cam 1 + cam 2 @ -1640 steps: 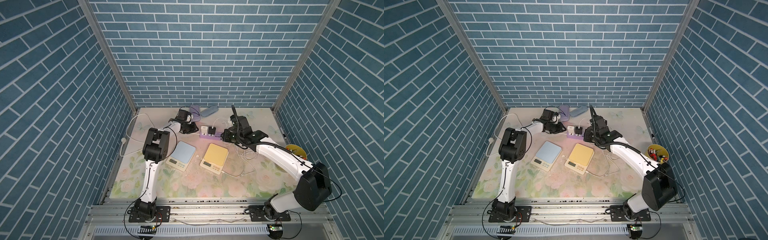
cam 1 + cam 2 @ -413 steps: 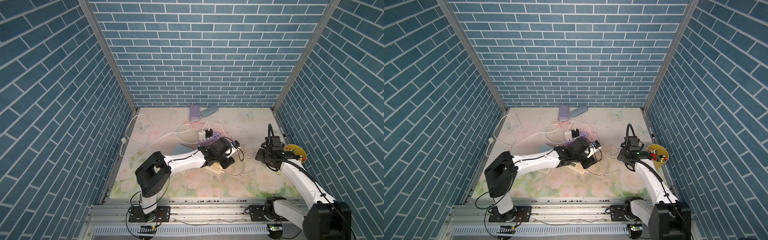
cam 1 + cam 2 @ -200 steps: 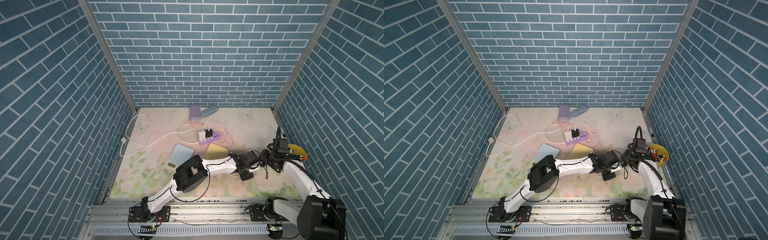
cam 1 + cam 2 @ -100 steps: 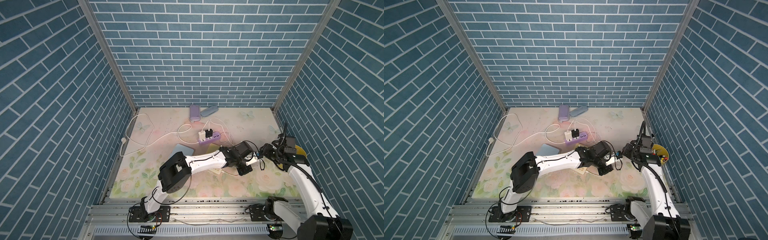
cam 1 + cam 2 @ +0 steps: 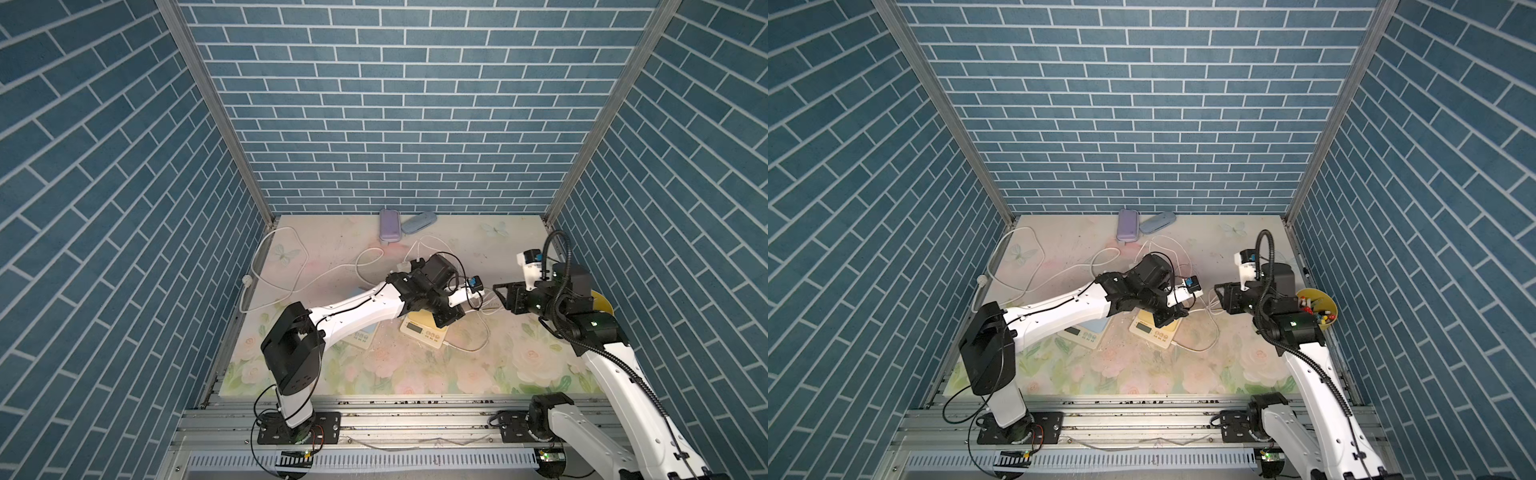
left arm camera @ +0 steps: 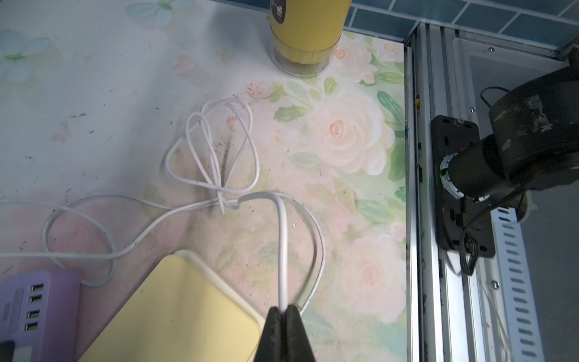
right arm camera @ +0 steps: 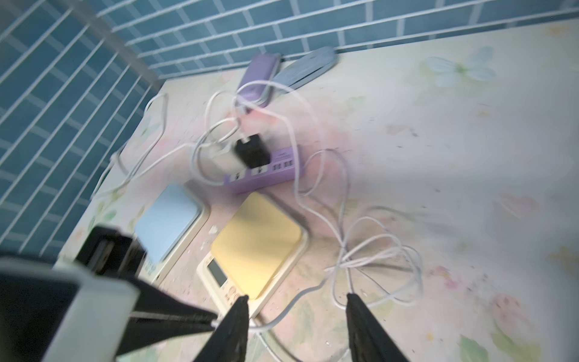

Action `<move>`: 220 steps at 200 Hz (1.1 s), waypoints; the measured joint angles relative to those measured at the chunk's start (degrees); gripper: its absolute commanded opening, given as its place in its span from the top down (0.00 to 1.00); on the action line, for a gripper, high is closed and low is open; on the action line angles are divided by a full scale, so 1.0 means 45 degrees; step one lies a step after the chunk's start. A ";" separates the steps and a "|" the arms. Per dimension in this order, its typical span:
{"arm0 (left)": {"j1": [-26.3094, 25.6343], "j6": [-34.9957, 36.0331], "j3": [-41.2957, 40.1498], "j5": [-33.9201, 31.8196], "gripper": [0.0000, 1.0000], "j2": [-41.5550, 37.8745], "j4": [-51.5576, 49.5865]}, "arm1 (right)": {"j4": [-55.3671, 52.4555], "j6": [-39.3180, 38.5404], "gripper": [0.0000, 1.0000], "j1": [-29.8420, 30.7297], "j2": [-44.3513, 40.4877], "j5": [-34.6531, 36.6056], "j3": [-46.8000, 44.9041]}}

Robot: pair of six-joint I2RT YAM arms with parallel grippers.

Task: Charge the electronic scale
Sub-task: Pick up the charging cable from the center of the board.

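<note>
Two electronic scales lie mid-table: a yellow-topped scale (image 5: 422,330) (image 7: 257,241) and a blue-topped scale (image 5: 1079,330) (image 7: 169,225), which my left arm partly covers in both top views. My left gripper (image 6: 283,310) (image 5: 451,319) is shut on a white cable (image 6: 282,238) just above the yellow scale's (image 6: 175,307) corner. My right gripper (image 7: 297,299) (image 5: 500,293) hovers open, facing the left one, with nothing between its fingers. In the right wrist view the cable end in the left gripper's fingers (image 7: 175,316) lies beside one right finger.
A purple power strip (image 7: 266,175) (image 6: 34,307) with a black charger (image 7: 252,150) sits behind the scales. Loose white cable loops (image 6: 219,150) lie right of them. A yellow cup (image 5: 1316,307) stands at the right edge. Two cases (image 5: 390,224) lie at the back wall.
My left gripper has drawn back to the left with the cable. The right gripper has moved left toward it, and its jaws have narrowed.
</note>
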 measured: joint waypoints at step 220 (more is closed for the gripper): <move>0.2890 0.2657 -0.1729 0.5246 1.00 -0.1593 -0.1685 | 0.1467 -0.8189 0.92 0.6533 0.4328 0.1758 0.0151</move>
